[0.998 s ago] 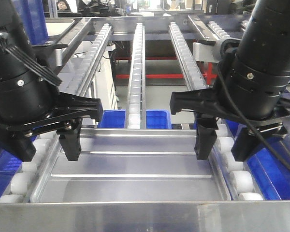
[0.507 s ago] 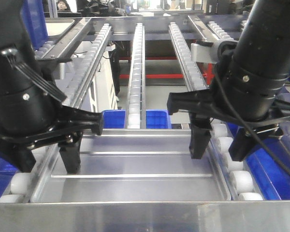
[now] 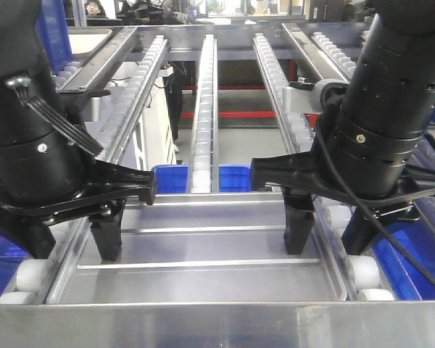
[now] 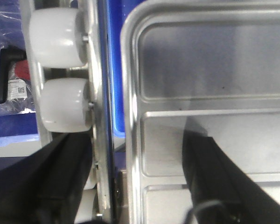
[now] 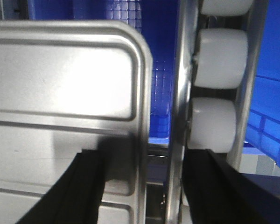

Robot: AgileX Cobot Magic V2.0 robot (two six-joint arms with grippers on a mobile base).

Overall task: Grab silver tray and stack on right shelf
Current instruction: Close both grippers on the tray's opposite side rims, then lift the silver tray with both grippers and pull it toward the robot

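Silver tray (image 3: 203, 246) is laid in the middle of the shelf (image 3: 203, 109), between white rollers (image 3: 362, 272). Its sides are straddled by the left gripper (image 3: 69, 250) and right gripper (image 3: 328, 246), both spread wide, nothing squeezed. Its near edge is hidden by the front bar (image 3: 217, 326).

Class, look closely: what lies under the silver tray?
Blue bins show below the far edge and side gaps of the tray. Whatever lies directly beneath its bottom is hidden by the steel.
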